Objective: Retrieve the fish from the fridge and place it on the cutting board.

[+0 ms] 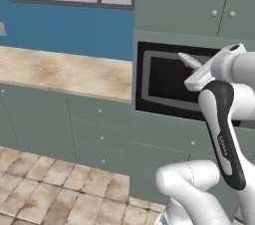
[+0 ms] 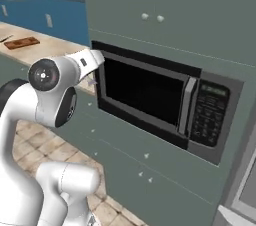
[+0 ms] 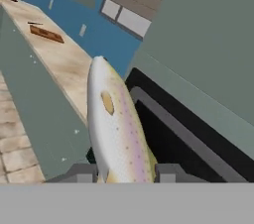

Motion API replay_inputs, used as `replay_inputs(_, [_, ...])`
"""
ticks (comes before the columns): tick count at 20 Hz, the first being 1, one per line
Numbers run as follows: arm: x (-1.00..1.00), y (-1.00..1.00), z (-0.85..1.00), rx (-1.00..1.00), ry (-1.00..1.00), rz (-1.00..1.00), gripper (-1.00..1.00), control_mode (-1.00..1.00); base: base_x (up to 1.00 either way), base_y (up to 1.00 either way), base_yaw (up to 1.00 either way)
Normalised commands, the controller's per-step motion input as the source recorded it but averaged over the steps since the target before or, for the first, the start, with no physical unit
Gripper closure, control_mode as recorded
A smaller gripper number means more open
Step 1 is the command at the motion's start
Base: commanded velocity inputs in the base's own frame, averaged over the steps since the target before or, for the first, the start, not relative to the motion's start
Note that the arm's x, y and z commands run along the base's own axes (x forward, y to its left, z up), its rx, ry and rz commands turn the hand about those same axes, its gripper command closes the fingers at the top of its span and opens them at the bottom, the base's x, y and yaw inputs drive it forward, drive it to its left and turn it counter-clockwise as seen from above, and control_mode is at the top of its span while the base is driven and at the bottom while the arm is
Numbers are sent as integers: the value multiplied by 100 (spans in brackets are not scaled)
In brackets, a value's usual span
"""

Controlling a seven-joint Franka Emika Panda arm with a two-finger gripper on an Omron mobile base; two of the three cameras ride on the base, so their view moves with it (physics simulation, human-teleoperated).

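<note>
The pincer point(image 3: 125, 172) gripped the slim, speckled silvery fish point(image 3: 117, 129), held up before the black-fronted microwave point(image 2: 160, 105). Left of the microwave ran the beige marbled countertop point(image 1: 64, 72) under a blue wall. The hand view caught the brown wooden cutting board point(image 3: 46, 33) far along it.

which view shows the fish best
The hand view: the fish runs up the middle of the frame, spots and pink stripe clear, clamped in the claw. The left base view catches its pale tip before the microwave.
</note>
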Motion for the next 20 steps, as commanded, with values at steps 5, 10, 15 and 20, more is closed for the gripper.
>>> replay_inputs(5, [0,0,0,0,0,0,100,100,85,41,21])
replay_inputs(10, [0,0,0,0,0,0,100,100,29,60,26])
replay_inputs(15, [0,0,0,0,0,0,100,100,19,63,32])
replay_inputs(20, [0,0,0,0,0,0,100,100,41,49,32])
